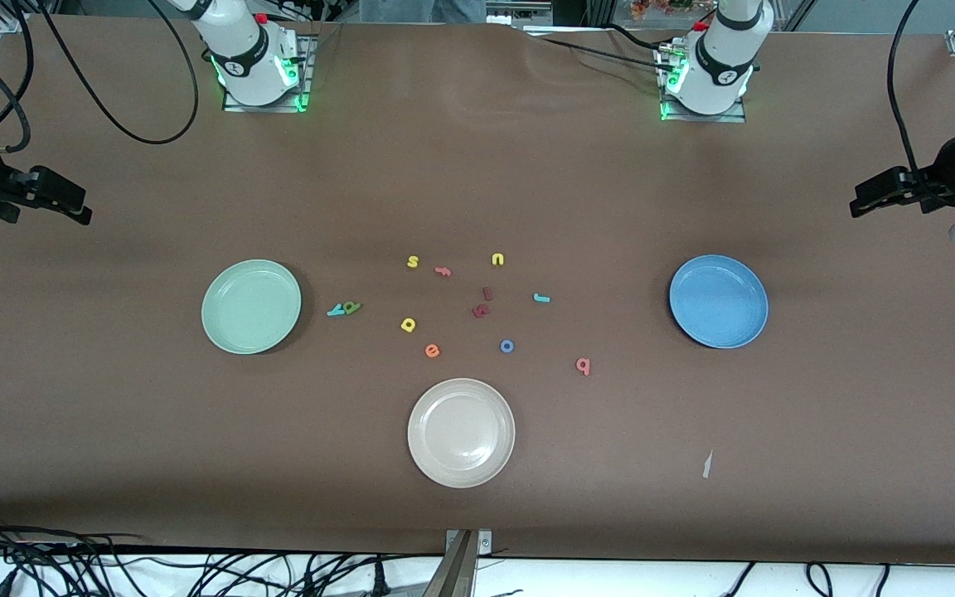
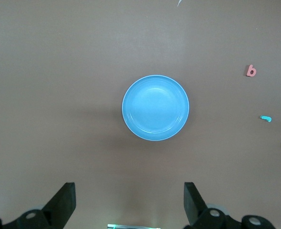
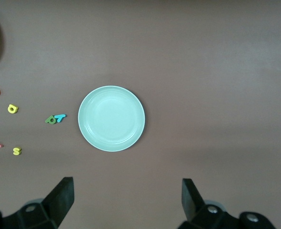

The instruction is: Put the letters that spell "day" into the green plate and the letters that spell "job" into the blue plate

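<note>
The green plate [image 1: 251, 306] [image 3: 111, 118] and the blue plate [image 1: 718, 301] [image 2: 155, 108] both lie bare. Between them are scattered the letters. Teal y [image 1: 335, 311] and olive d [image 1: 351, 307] touch beside the green plate, and yellow a [image 1: 409, 324] lies a little farther from it. Teal j [image 1: 541, 298], blue o [image 1: 506, 346] and pink b [image 1: 583, 365] lie toward the blue plate. My left gripper [image 1: 860, 203] [image 2: 129, 198] hangs open and empty over the table at the left arm's end. My right gripper [image 1: 79, 211] [image 3: 127, 195] hangs open and empty at the right arm's end.
A beige plate [image 1: 461, 432] sits nearer the front camera than the letters. Yellow s [image 1: 413, 262], orange f [image 1: 443, 270], yellow u [image 1: 498, 259], orange e [image 1: 432, 351] and two dark red letters [image 1: 483, 303] lie among the task letters. A paper scrap [image 1: 706, 464] lies near the front edge.
</note>
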`<state>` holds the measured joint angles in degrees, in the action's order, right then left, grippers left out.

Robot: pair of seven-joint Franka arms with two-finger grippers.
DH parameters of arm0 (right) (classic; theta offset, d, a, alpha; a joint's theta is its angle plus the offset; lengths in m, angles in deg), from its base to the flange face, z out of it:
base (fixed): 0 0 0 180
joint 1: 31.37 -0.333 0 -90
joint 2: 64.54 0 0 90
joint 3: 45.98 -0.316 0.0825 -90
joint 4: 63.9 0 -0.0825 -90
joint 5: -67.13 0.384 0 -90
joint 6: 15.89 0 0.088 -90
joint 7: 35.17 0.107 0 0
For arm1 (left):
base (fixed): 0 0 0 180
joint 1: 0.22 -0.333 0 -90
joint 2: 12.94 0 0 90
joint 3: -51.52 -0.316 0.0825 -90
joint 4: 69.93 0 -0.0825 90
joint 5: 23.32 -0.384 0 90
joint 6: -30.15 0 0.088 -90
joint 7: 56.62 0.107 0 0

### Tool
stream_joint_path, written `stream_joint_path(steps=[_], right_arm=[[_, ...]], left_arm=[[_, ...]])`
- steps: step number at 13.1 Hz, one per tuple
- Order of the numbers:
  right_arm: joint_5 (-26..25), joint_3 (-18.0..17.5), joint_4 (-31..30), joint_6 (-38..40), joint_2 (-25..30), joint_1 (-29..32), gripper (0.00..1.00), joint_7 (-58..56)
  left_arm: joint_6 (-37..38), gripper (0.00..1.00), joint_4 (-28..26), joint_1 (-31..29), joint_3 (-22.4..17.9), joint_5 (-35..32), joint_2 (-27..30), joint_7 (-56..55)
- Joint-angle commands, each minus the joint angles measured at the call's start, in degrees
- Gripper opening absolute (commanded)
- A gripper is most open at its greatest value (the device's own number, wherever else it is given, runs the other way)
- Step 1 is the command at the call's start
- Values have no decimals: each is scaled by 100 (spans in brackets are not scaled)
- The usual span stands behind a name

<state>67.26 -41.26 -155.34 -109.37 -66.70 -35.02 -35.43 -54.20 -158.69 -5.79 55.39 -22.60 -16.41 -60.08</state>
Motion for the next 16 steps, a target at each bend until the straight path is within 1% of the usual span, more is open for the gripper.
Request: stream_joint_path(steps=[1,6,8,9,11,13,16], right_arm=[[-65,-33,126,155,-4,40,100,-9],[-100,-51,126,331,-12,31,100,-9],[-100,-68,126,322,-39,5,100,17],[-100,-68,117,331,-39,5,100,-18],[-162,-77,117,340,-47,-13,100,-359],[-162,-182,108,340,-118,-118,100,-387],[-92,-244,117,270,-564,-355,100,-291]], left_arm=[[-29,100,-18,-59,26,60,31,127],[-142,100,-18,-15,26,68,-22,118],[-274,100,-9,38,44,243,-223,22],[-406,100,0,168,96,253,-337,-22],[-765,100,-9,432,140,253,-706,-259],[-1309,100,0,792,158,253,-1215,-470],[-2197,100,87,1320,158,218,-2040,-497]])
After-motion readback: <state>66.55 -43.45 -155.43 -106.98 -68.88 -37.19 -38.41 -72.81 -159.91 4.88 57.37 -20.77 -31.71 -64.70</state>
